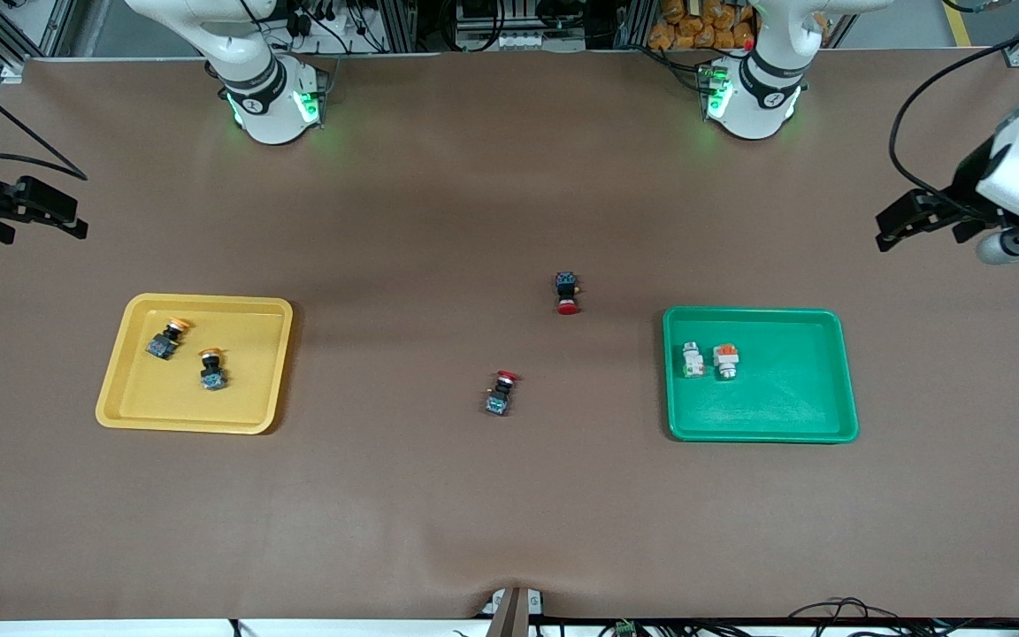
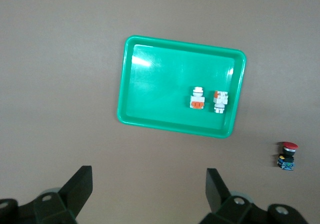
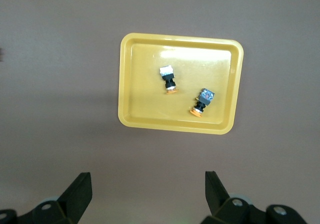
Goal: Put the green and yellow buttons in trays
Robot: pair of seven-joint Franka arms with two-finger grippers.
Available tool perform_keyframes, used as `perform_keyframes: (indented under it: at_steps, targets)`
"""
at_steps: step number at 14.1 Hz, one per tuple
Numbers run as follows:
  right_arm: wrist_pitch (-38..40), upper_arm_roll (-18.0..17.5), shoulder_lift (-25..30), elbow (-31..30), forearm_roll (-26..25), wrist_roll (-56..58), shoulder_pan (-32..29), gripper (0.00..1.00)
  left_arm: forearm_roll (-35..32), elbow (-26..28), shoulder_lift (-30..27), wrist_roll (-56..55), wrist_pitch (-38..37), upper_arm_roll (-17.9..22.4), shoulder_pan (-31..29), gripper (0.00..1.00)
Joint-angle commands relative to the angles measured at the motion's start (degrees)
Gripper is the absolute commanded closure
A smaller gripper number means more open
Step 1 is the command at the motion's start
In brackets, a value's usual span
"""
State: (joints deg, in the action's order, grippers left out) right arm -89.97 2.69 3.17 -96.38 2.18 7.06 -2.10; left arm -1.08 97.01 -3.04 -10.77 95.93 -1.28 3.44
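Observation:
The yellow tray [image 1: 244, 389] lies toward the right arm's end and holds two dark-bodied buttons with yellow-orange caps [image 1: 164, 339] [image 1: 212, 368]. The right wrist view shows this tray [image 3: 145, 94] and both buttons [image 3: 169, 79] [image 3: 202, 102]. The green tray [image 1: 792, 389] lies toward the left arm's end and holds an orange-marked white button [image 1: 693, 359] beside an orange-topped white button [image 1: 725, 360]. The left wrist view shows this tray [image 2: 155, 89] and both buttons [image 2: 219, 101] [image 2: 197, 98]. My left gripper [image 1: 885, 230] [image 2: 149, 184] and right gripper [image 1: 76, 217] [image 3: 148, 186] hang open and empty over the table's ends, each arm moving.
Two dark-bodied switches with red caps lie on the brown table between the trays, one [image 1: 567, 293] farther from the front camera, one [image 1: 501, 392] nearer. The farther one also shows in the left wrist view [image 2: 287, 155]. The arm bases stand along the table's back edge.

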Motion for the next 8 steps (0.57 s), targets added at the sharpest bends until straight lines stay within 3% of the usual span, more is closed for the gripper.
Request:
perform_keyframes:
  at_steps: [1,4,8]
  targets:
    - [2.1,0.8,-0.1,4.2,-1.5,-0.7,0.9,0.00,0.7,-1.9,0.8,0.3,-0.3,0.0,0.3,0.00]
    - [4.0,1.3,-0.4,6.1,-1.7,-0.6,0.9,0.00,0.7,-2.3,0.1,0.3,-0.8,0.0,0.4,0.00]
    - [4.6,2.0,-0.4,6.1,-1.7,-0.5,1.0,0.00,0.7,-7.4,0.2,1.3,-5.4,0.6,0.4,0.00]
